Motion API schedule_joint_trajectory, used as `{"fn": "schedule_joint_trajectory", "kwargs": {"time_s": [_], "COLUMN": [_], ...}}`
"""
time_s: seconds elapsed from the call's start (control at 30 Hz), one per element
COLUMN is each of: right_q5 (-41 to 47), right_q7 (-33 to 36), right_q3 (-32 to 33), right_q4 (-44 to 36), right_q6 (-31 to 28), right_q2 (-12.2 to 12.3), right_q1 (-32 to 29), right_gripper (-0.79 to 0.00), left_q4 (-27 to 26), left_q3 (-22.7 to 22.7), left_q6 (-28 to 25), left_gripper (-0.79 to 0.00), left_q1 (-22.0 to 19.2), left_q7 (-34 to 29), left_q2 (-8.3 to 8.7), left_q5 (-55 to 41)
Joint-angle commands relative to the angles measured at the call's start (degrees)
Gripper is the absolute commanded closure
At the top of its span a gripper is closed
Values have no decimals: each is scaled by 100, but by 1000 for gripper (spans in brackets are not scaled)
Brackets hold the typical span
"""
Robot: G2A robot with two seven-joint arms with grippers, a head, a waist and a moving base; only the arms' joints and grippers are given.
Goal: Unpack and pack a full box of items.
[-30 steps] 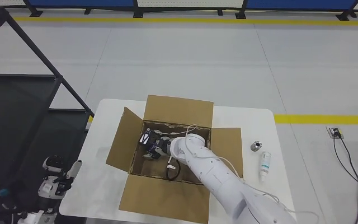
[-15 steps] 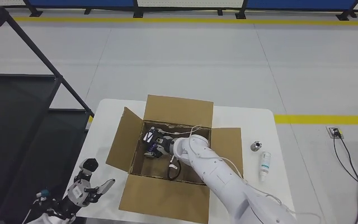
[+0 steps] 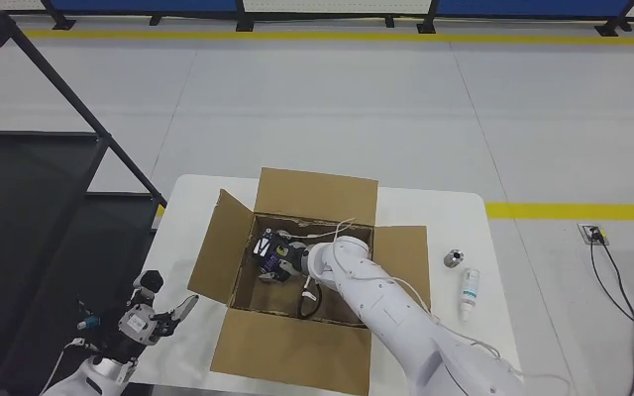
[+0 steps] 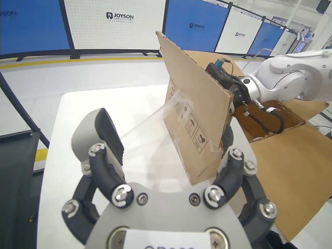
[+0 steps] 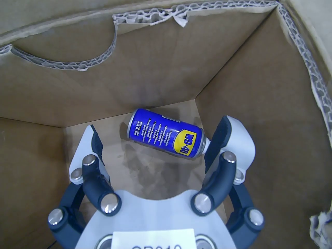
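An open cardboard box [image 3: 317, 188] stands on the white table [image 3: 446, 213]. My right arm reaches down into it. The right gripper [image 3: 269, 259] [image 5: 158, 128] is open just above a blue spray can [image 5: 166, 137] that lies on its side on the box floor. One finger [image 5: 223, 136] is close to the can's nozzle end. My left gripper [image 3: 163, 312] [image 4: 166, 128] is open and holds nothing. It hovers by the table's front-left corner, facing the box's raised left flap [image 4: 197, 99].
Right of the box, a white tube [image 3: 469, 292] and a small round metal piece [image 3: 454, 258] lie on the table. A black frame [image 3: 59, 198] stands left of the table. Loose clear tape [image 4: 179, 104] hangs off the left flap.
My left gripper has swung in from beyond the table's left edge to its front-left corner. The right gripper has shifted slightly inside the box.
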Motion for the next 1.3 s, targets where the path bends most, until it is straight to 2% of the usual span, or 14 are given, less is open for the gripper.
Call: {"fn": "schedule_joint_trajectory", "kwargs": {"time_s": [0.0, 0.03, 0.17, 0.3, 0.5, 0.8, 1.17, 1.27], "right_q5": [66, 142, 310, 372, 440, 400, 60, -65], "right_q7": [61, 107, 399, 563, 753, 665, 697, 823], "right_q3": [43, 89, 190, 245, 317, 359, 235, 170], "right_q4": [-88, -112, -200, -257, -199, -161, -149, -122], "right_q6": [34, 84, 56, 82, 81, -45, -348, -638], "right_q2": [17, 24, 33, 30, 29, 35, -30, -57], "right_q1": [-48, -52, -59, -63, -52, -58, 32, 89], "right_gripper": [-785, -785, -785, -785, -785, -785, -785, -785], "left_q4": [-1, 6, -16, 47, 272, 626, 543, 513], "left_q3": [1, 0, 155, 349, 736, 1370, 1401, 1371], "left_q6": [0, 44, 955, 1492, 1844, 1903, 1760, 1577], "left_gripper": [-785, -785, -785, -785, -785, -785, -785, -785], "left_q1": [-1, -2, -83, -132, -336, -709, -519, -466], "left_q7": [-1, -7, 11, 47, -115, 63, 353, 377], "left_q2": [0, -1, -34, -54, -55, -40, 21, 46], "left_q5": [3, -7, 199, 436, 959, 1833, 2044, 2012]}}
